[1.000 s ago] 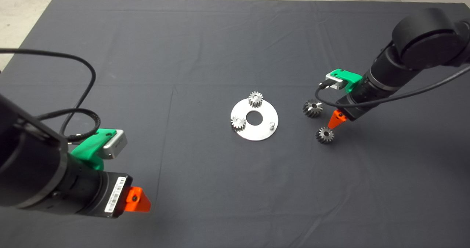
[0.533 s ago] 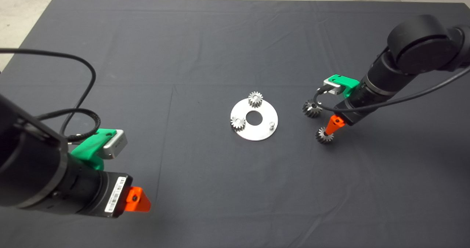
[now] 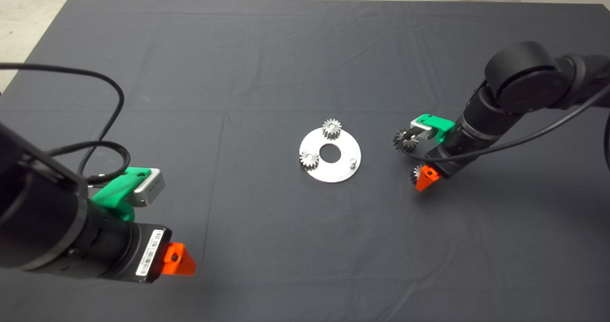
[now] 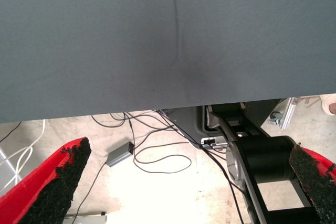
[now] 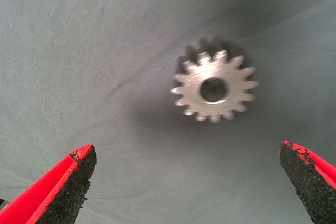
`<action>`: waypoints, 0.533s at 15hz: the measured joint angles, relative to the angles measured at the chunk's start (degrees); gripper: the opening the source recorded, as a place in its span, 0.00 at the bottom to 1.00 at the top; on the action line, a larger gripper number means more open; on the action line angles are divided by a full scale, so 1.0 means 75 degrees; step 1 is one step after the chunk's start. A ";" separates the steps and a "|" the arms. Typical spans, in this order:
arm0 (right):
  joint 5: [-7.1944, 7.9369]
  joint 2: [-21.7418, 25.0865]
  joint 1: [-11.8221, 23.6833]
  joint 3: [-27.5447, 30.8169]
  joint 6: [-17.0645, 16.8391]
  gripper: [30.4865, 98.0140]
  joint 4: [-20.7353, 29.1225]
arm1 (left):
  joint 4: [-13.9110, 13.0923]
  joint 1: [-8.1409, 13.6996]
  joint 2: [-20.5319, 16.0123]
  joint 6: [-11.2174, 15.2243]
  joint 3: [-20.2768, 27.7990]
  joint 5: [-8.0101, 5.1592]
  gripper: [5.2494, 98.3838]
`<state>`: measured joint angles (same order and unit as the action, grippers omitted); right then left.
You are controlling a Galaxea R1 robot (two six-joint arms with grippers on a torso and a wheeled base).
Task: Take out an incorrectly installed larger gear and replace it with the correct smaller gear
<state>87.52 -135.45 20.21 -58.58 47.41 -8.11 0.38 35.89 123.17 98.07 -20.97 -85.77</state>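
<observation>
The right end effector [image 5: 189,182] hung wide open over the small gear [image 5: 214,88], gripping nothing. The left end effector [image 4: 184,182] waited at the mat's near-left edge, spread open and empty.

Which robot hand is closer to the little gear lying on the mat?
The right one. The right gripper hangs just above the smaller gear, fingers open. The left gripper waits far away at the mat's near left edge, fingers open too.

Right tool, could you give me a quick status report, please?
Right tool open above the smaller gear, no contact. Larger gear off the plate. Left tool parked, open. Nothing in the way.
</observation>
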 measured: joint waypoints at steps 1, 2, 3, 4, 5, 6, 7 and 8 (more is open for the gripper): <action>0.0000 -0.0010 -0.0060 0.0000 0.0000 0.92 0.0002 | 0.0000 0.0000 0.0002 0.0000 0.0000 -0.0003 0.99; 0.0000 -0.0011 -0.0093 0.0000 -0.0003 0.92 -0.0001 | 0.0003 0.0000 0.0002 -0.0002 0.0000 -0.0003 0.99; 0.0000 -0.0011 -0.0111 0.0000 -0.0003 0.92 -0.0001 | 0.0000 0.0000 0.0002 -0.0002 0.0000 -0.0003 0.99; 0.0003 -0.0011 -0.0144 0.0000 -0.0005 0.92 -0.0001 | 0.0003 0.0000 0.0002 -0.0002 0.0000 0.0000 0.99; 0.0000 -0.0011 -0.0189 0.0000 -0.0011 0.92 -0.0011 | 0.0000 0.0000 0.0000 -0.0001 0.0000 -0.0003 0.99; -0.0002 -0.0015 -0.0246 0.0000 -0.0037 0.92 -0.0024 | 0.0001 0.0000 0.0001 -0.0001 0.0000 -0.0003 0.99; -0.0002 -0.0015 -0.0301 0.0000 -0.0075 0.92 -0.0046 | 0.0002 0.0000 0.0002 0.0000 0.0000 -0.0003 0.99; 0.0000 -0.0015 -0.0358 0.0000 -0.0125 0.92 -0.0087 | 0.0003 0.0000 0.0002 -0.0001 0.0000 -0.0003 0.99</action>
<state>87.52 -135.56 17.52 -58.58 46.47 -8.77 0.40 35.89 123.19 98.07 -20.97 -85.80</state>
